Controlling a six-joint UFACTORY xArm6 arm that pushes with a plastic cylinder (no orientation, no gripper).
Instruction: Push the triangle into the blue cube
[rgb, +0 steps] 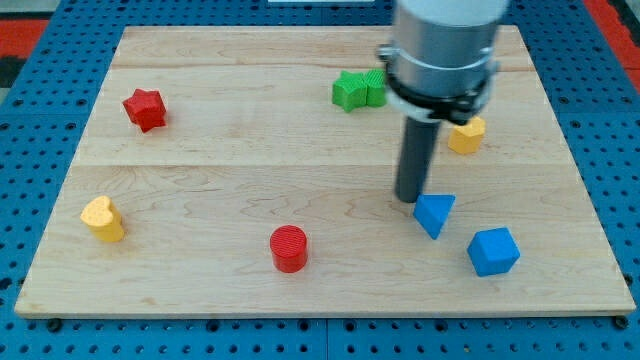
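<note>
A blue triangle block lies on the wooden board at the view's lower right. A blue cube sits just to its lower right, a small gap apart. My tip rests on the board right at the triangle's upper left corner, touching or nearly touching it. The rod rises to the grey arm body at the view's top.
A green block lies at the top centre, a yellow block right of the rod, partly hidden. A red star is at the upper left, a yellow heart at the lower left, a red cylinder at the bottom centre.
</note>
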